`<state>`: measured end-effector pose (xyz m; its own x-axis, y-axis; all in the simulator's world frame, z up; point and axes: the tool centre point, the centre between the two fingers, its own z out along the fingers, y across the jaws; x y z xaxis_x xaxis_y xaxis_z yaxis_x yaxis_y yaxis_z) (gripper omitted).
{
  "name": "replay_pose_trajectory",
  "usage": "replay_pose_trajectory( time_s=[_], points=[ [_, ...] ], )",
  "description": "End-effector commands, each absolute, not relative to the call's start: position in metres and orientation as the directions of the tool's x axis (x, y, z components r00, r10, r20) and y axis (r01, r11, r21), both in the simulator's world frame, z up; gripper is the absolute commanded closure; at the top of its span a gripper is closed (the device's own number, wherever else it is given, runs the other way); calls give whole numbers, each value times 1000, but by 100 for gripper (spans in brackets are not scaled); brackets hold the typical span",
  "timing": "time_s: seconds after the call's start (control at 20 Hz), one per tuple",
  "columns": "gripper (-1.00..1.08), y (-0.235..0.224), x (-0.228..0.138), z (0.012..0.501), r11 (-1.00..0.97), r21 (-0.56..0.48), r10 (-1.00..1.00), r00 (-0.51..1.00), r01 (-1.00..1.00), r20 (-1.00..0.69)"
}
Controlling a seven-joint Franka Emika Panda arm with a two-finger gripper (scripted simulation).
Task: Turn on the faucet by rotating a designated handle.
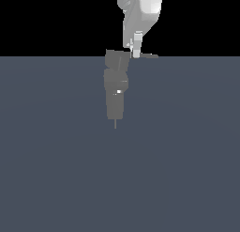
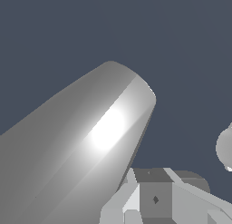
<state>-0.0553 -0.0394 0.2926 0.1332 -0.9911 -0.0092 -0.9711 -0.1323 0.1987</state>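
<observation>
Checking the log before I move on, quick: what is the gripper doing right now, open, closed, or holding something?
Gripper: down at the handle beside the faucet top; whether it is open or closed cannot be told from either view.

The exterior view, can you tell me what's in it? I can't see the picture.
A white robot gripper reaches down from above to a thin grey handle sticking sideways from the top of a small grey faucet. The faucet stands upright on a plain blue-grey floor, with black behind.
</observation>
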Motion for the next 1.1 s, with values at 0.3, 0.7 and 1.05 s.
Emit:
replay_pose_trajectory(
  time_s=[0.3,0.7,1.05],
  points=[
    [108,-72,-37,287,-106,200,-994,107,-974,-6],
    [108,-90,-20,285,-100,198,-995,101,-975,-5],
    [108,-106,-6,283,-95,197,-995,95,-976,-5]
  ],
)
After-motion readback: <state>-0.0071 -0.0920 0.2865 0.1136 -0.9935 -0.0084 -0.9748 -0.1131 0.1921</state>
